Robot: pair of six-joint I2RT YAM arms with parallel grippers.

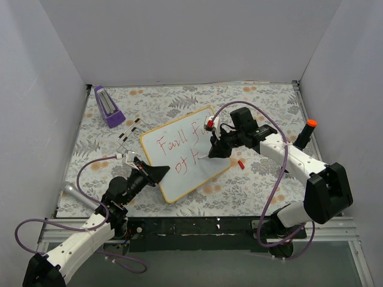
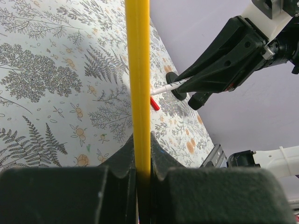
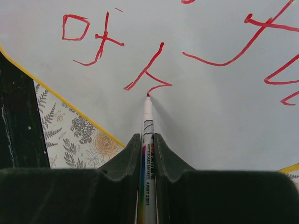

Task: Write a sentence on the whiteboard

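Note:
The whiteboard (image 1: 179,170) with a yellow frame is held up tilted above the table. Red words (image 1: 170,145) run in two lines on it, "Faull fu…" above and "of h" (image 3: 105,39) below. My left gripper (image 1: 160,173) is shut on the board's yellow edge (image 2: 138,70) at its near-left side. My right gripper (image 1: 216,149) is shut on a white marker (image 3: 148,140). The marker's red tip (image 3: 148,95) touches the board at the end of the "h" stroke (image 3: 148,74). The right arm hides the end of the upper line in the top view.
A purple block (image 1: 108,107) stands at the back left. A red marker cap (image 1: 240,163) lies on the floral tablecloth right of the board, also in the left wrist view (image 2: 154,103). An orange-tipped black post (image 1: 306,133) stands at the right. Grey walls surround the table.

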